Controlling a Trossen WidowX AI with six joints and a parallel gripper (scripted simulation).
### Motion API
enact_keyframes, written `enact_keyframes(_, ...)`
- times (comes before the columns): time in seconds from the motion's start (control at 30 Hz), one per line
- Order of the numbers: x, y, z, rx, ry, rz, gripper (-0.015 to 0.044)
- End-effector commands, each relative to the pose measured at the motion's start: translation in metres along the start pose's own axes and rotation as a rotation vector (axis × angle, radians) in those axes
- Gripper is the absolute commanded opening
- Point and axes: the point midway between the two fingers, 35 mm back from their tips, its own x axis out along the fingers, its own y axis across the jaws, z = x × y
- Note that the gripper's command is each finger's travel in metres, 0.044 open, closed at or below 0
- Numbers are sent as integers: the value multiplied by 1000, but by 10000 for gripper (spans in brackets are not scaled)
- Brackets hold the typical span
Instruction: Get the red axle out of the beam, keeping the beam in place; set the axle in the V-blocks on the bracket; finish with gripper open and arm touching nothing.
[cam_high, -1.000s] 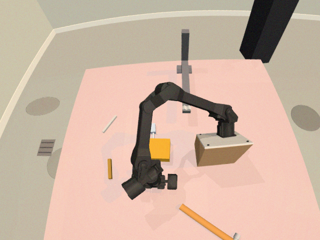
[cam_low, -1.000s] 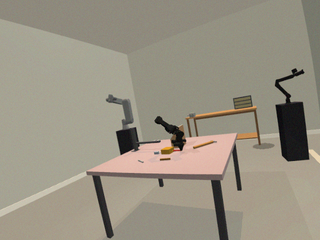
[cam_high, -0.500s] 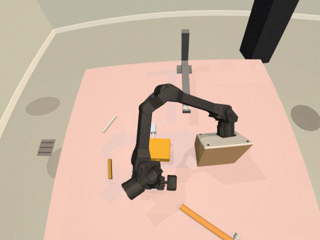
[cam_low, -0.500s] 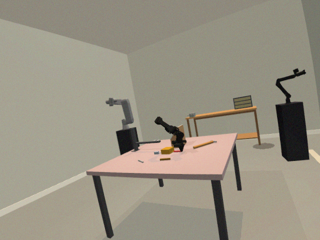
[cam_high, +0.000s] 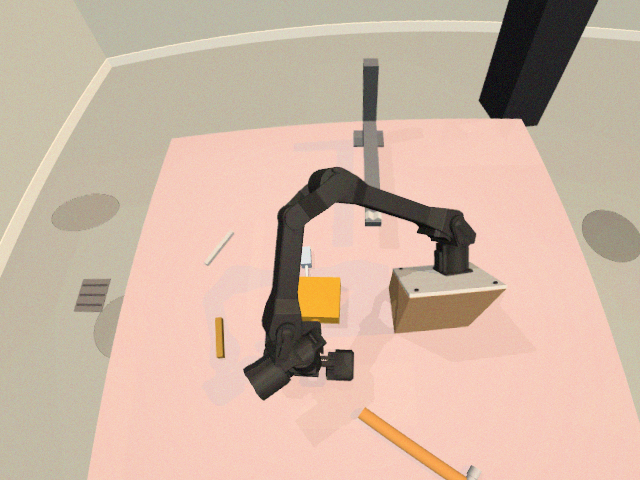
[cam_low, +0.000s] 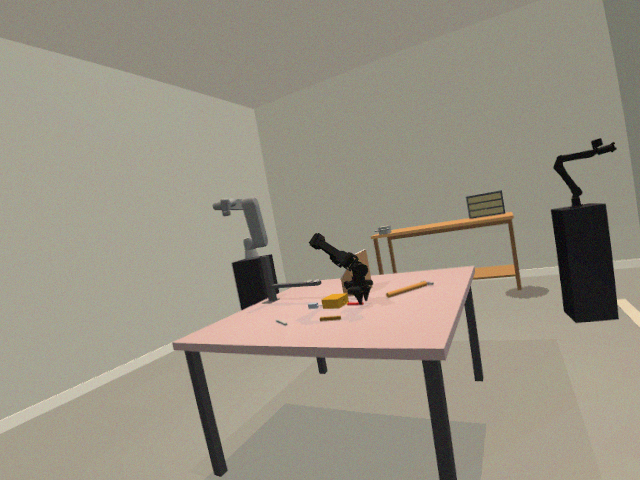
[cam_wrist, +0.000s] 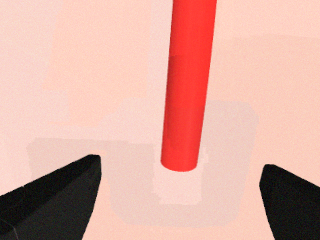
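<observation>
The top view looks steeply down over the counter (cam_high: 170, 206) (cam_low: 310, 341); the exterior faces its near edge from farther off; both share the yellow block (cam_high: 320, 298) (cam_low: 334, 301); the wrist view looks closely down.

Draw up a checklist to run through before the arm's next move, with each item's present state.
1. Hand open: ok.
2. Red axle free of both fingertips: ok; the wrist view shows a gap on each side.
3. Axle's far end clear of the yellow block: cannot tell; it is out of the wrist view.
4. Axle set in the V-blocks: not ok; it is down by the block.
5. Fingertips clear of the table: cannot tell.
</observation>
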Motion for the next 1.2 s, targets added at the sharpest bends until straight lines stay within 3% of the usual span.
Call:
enact_keyframes(0.0, -10, 1, -1, 1, 3, 5, 420)
enact_keyframes(0.03, -11, 1, -1, 1, 4, 5, 440)
enact_keyframes(1.17, -55, 2, 9, 4, 6, 5, 440)
